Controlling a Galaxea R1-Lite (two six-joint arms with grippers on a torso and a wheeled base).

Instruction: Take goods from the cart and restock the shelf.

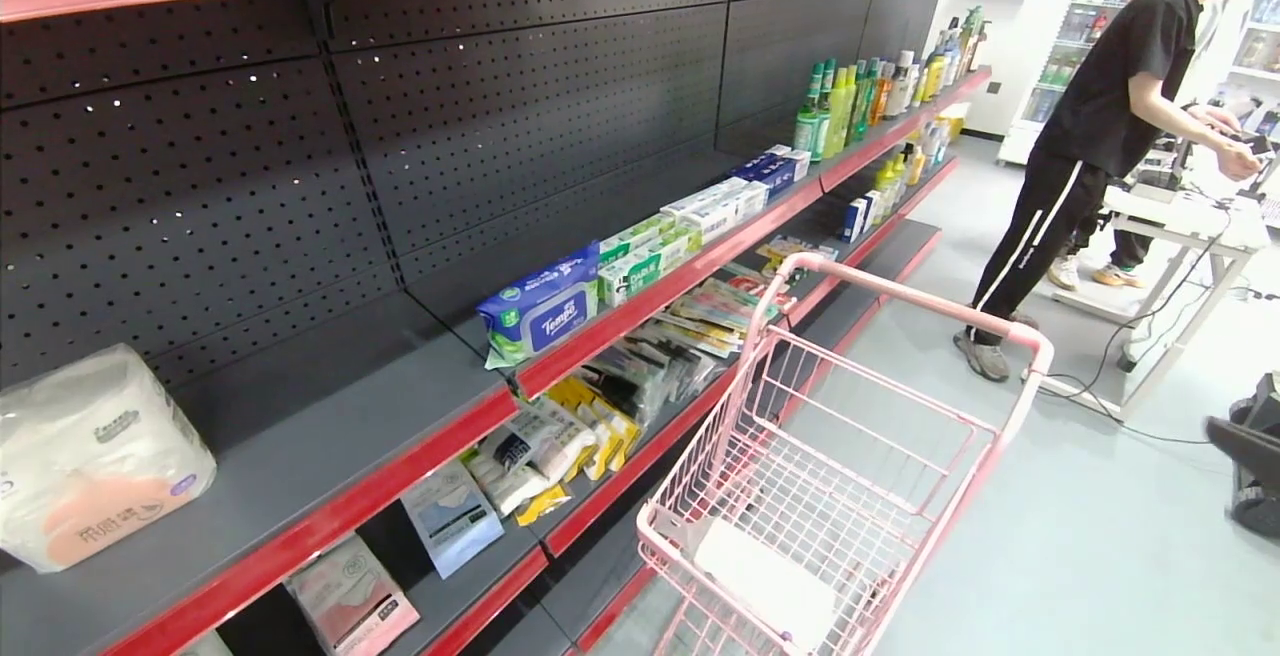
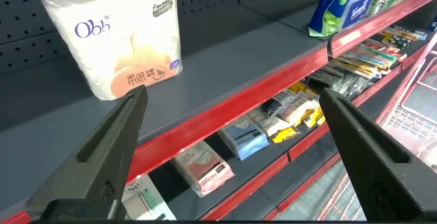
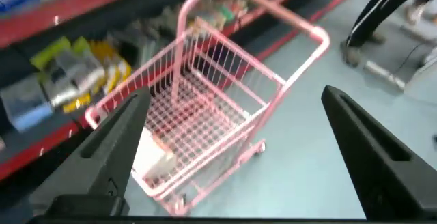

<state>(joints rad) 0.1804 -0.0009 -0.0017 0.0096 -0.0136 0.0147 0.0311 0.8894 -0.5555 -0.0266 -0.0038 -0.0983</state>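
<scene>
Left gripper (image 2: 232, 95), open, is near the tissue pack (image 2: 119, 36) on the shelf (image 2: 225, 67); right gripper (image 3: 235, 94), open, faces the pink cart (image 3: 225, 74) beside that shelf.

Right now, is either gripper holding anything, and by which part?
Nothing is held. The left gripper is open near the tissue pack; the right gripper is open short of the pink cart.

The shelf (image 1: 330, 456) is seen lengthwise from above by the head view, with the cart (image 1: 900, 293) taken in beside its front edge. The left wrist view is held close above that edge and has the tissue pack (image 2: 123, 36) at upper left, beyond the spread fingers of the left gripper (image 2: 232, 115); pack and shelf are shared with the head view. The cart is looked down on from farther off by the right wrist view, and shared likewise.
</scene>
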